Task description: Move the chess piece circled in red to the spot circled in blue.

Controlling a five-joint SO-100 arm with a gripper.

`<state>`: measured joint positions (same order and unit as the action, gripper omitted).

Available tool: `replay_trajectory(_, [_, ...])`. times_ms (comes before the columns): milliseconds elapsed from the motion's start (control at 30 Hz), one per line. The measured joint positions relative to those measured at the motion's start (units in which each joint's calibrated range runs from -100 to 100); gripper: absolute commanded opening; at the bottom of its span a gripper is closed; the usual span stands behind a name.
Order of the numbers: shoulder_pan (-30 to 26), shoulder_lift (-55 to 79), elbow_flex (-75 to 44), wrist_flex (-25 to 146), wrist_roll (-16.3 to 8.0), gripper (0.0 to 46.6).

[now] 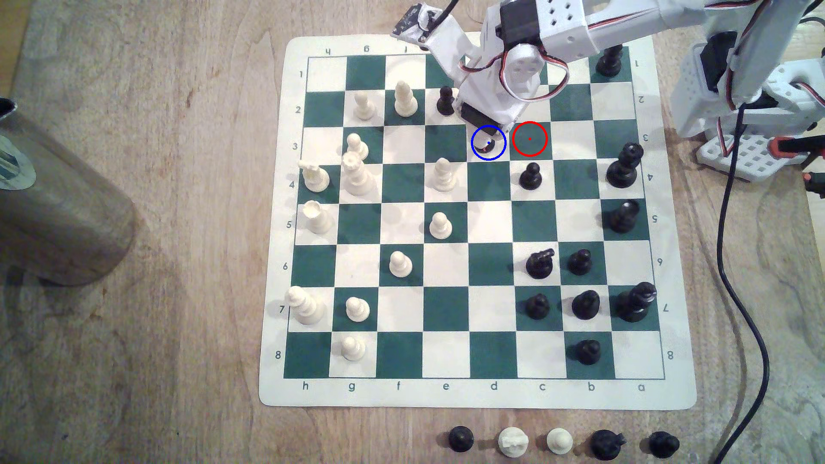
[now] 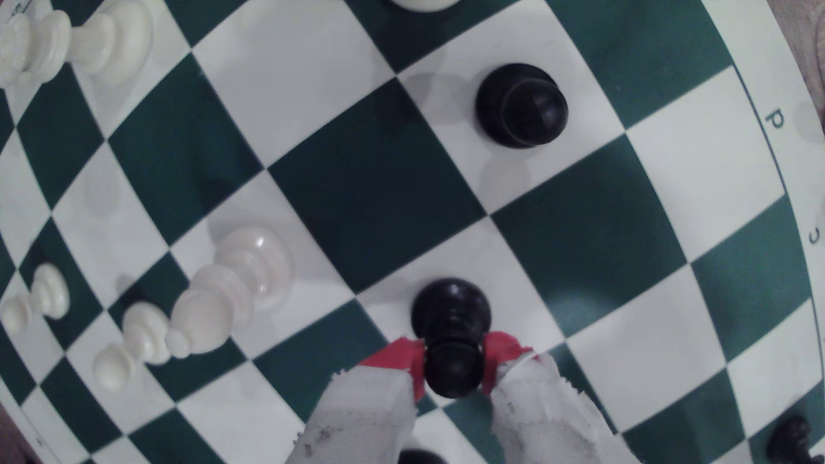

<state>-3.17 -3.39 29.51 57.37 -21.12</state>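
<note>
The black pawn [image 2: 451, 343] is sitting in the claw [image 2: 452, 363], whose red-tipped fingers [image 2: 402, 357] are pinching its ball head from both sides, so the claw is closed down snug on the piece. In the wrist view its base is resting over a white square, and I can't tell if it's touching down yet. In the exterior view the arm is hanging right over the blue-ringed square [image 1: 488, 142], hiding most of the pawn, while the red-ringed green square [image 1: 529, 139] just to the right is sitting empty, so I'm guessing it's at the set-down stage. Another black pawn [image 2: 521, 105] is standing nearby. The roll-up chessboard mat [image 1: 477, 392] is lying on a wooden table [image 1: 156, 357], with captured pieces lining the near edge.
</note>
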Motion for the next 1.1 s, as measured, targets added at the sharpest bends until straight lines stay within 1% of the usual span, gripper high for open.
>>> replay_trajectory(67, [0.0,0.5,-0.1,0.0,0.3,2.5])
replay_trajectory(100, [0.0,0.8,-0.4,0.0,0.4,3.7])
replay_trajectory(133, [0.0,0.9,-0.6,0.0,0.5,6.6])
replay_trajectory(167, [0.0,1.1,-0.7,0.0,0.6,12.8])
replay_trajectory(200, [0.0,1.3,-0.8,0.0,0.6,15.7])
replay_trajectory(267, [0.0,1.6,-0.8,0.0,0.7,18.3])
replay_trajectory(300, [-0.1,2.1,-0.7,0.0,0.6,19.0])
replay_trajectory(467, [0.0,2.3,-0.7,0.0,0.4,18.9])
replay_trajectory(567, [0.0,2.4,-0.7,0.3,0.4,19.9])
replay_trajectory(700, [0.0,2.0,-0.7,2.2,0.9,22.1])
replay_trajectory(733, [0.0,1.1,-0.7,3.2,1.1,24.0])
replay_trajectory(833, [0.0,-4.1,-0.5,4.8,1.5,25.7])
replay_trajectory(900, [0.0,-8.2,2.1,4.8,1.9,26.0])
replay_trajectory(933, [0.0,-12.7,4.4,4.9,2.4,26.0])
replay_trajectory(1000, [0.0,-15.8,5.7,4.9,3.1,26.5])
replay_trajectory(1033, [0.0,-19.5,7.1,5.7,4.1,26.5])
replay_trajectory(1100, [0.2,-23.0,7.1,7.0,5.1,26.5])
